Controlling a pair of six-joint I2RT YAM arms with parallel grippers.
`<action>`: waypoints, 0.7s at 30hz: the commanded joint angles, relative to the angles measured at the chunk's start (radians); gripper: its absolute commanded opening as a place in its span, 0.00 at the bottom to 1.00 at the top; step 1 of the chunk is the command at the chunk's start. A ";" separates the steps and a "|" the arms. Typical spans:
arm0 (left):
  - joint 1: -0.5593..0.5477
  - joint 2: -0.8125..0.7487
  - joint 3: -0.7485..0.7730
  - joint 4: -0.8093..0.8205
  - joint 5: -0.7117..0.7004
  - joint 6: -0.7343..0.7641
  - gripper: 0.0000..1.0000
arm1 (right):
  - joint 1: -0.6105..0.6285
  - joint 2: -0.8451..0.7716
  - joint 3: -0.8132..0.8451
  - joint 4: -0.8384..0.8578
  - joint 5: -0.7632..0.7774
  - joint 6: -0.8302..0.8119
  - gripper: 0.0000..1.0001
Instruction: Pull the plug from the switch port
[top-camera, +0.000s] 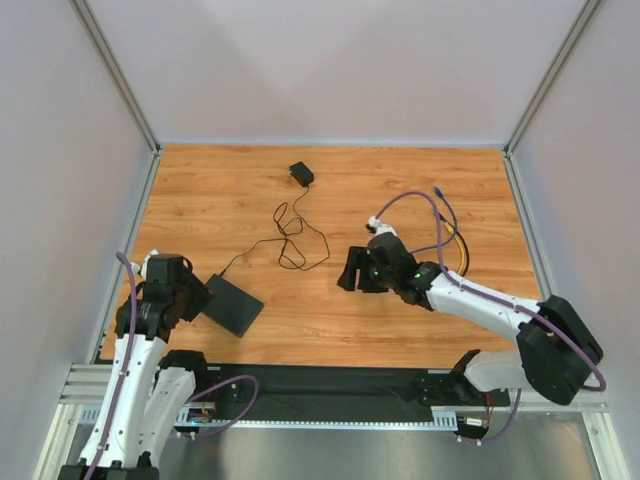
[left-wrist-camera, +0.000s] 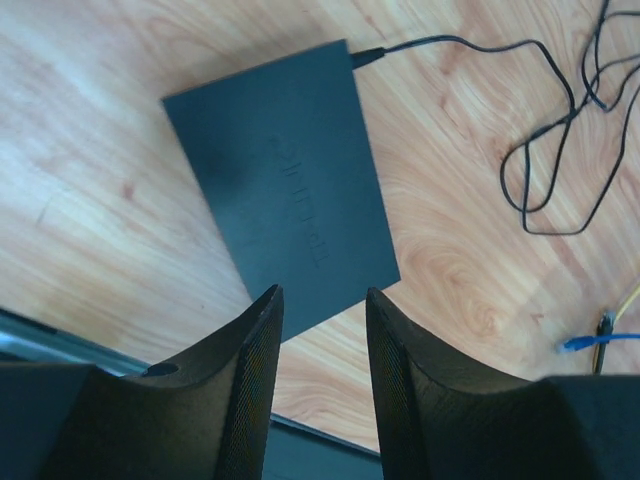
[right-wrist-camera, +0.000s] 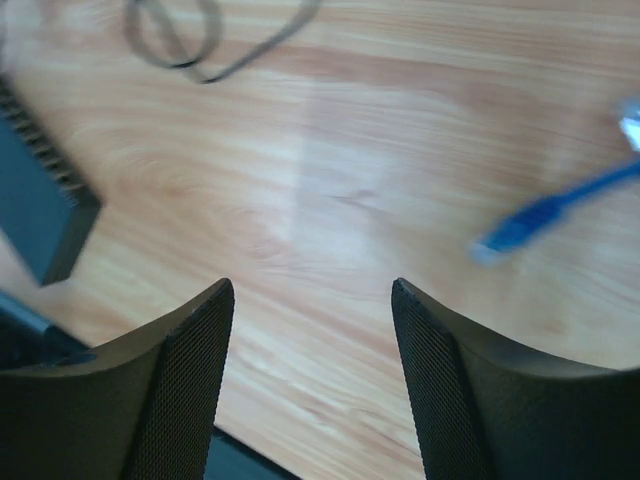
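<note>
Switch (top-camera: 232, 305) lies flat on the table (top-camera: 300, 340) at the near left, touching nothing but a black lead (top-camera: 290, 235) seated at its far corner. The left arm bends at the wrist and angles right. The left gripper (left-wrist-camera: 322, 295) hovers over the switch's near edge, fingers spread and holding nothing. The right arm reaches left from its base to mid-table. The right gripper (right-wrist-camera: 312, 285) is over bare wood with its fingers parted and empty. A blue plug (right-wrist-camera: 520, 230) lies loose on the table, well apart from the switch.
</note>
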 joint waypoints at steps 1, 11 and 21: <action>-0.002 -0.051 -0.002 -0.092 -0.099 -0.093 0.47 | 0.091 0.096 0.121 0.184 -0.105 -0.096 0.66; 0.000 -0.121 -0.078 -0.135 -0.122 -0.237 0.60 | 0.152 0.590 0.684 0.241 -0.485 -0.147 0.63; 0.000 -0.043 -0.150 -0.002 -0.093 -0.272 0.59 | 0.224 0.803 0.763 0.357 -0.578 -0.145 0.61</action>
